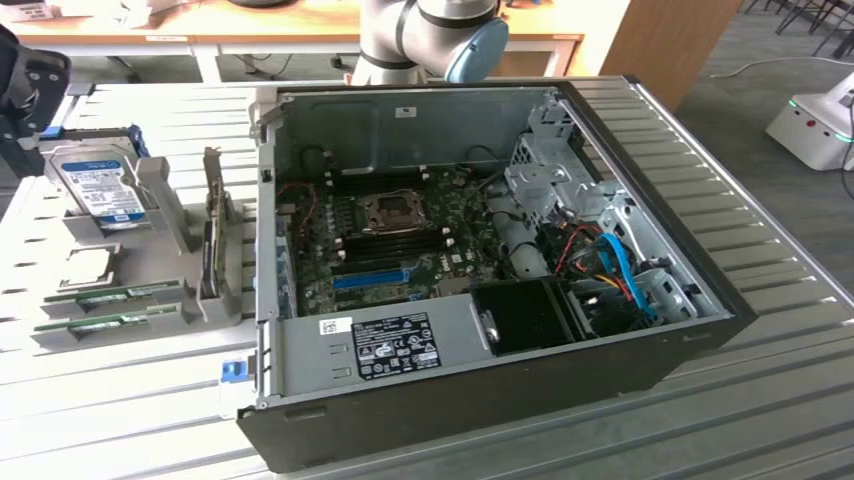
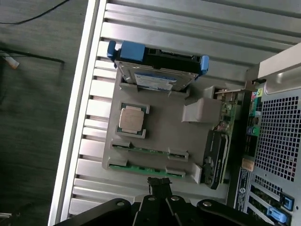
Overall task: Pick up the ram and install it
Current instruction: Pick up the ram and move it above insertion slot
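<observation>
While the gripper hovers with jaws closed on nothing, the ram lies slotted along the grey holder edge nearest it, beside a second green stick; the holder rests by the table edge.

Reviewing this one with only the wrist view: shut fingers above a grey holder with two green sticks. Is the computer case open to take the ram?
Observer: Yes. The case lies on its side, panel off, motherboard facing up.
Operator: Any stick already in the memory slots?
Observer: None that I can make out; the long dark slots beside the CPU socket look bare.
Operator: Where is the gripper relative to the case?
Observer: The gripper is at the exterior view's left edge, above the holder, apart from the case.
</observation>
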Available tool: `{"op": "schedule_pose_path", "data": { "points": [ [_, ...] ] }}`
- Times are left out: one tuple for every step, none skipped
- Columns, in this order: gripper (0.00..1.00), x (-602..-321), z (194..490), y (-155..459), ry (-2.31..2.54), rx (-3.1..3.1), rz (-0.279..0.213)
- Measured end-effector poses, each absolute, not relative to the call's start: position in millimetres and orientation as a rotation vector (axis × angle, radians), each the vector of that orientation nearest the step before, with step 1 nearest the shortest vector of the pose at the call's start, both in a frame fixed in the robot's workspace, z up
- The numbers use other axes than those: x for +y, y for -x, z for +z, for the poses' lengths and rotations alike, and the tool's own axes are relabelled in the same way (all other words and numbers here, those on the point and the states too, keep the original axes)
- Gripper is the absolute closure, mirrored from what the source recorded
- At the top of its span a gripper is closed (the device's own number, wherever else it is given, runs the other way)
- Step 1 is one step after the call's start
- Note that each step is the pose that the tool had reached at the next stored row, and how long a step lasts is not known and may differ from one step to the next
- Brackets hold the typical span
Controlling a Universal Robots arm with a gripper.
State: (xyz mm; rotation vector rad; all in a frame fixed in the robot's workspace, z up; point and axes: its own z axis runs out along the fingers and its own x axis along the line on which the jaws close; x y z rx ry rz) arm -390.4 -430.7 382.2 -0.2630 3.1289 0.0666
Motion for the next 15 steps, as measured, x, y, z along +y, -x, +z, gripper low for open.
{"op": "schedule_pose_path", "data": {
  "points": [
    [0.90, -430.7, 382.1, 390.4, 0.294, 3.127, 0.067],
    [0.90, -430.7, 382.0, 390.4, 0.322, 3.124, 0.067],
    [0.90, -430.7, 381.8, 390.4, 0.350, 3.122, 0.067],
    [0.90, -430.7, 381.6, 390.4, 0.378, 3.119, 0.067],
    [0.90, -430.7, 381.5, 390.4, 0.406, 3.116, 0.067],
    [0.90, -430.7, 381.3, 390.4, 0.434, 3.112, 0.067],
    [0.90, -430.7, 381.1, 390.5, 0.464, 3.108, 0.067],
    [0.90, -430.7, 380.9, 390.4, 0.492, 3.104, 0.067],
    [0.90, -430.7, 380.9, 390.4, 0.520, 3.100, 0.067],
    [0.90, -430.7, 380.7, 390.4, 0.548, 3.096, 0.067],
    [0.90, -430.7, 380.6, 390.4, 0.576, 3.091, 0.067],
    [0.90, -430.7, 380.5, 390.4, 0.603, 3.086, 0.066],
    [0.90, -430.7, 380.3, 390.4, 0.633, 3.081, 0.066],
    [0.90, -430.7, 380.2, 390.4, 0.661, 3.075, 0.066],
    [0.90, -430.7, 380.0, 390.4, 0.689, 3.070, 0.066]
  ]
}}
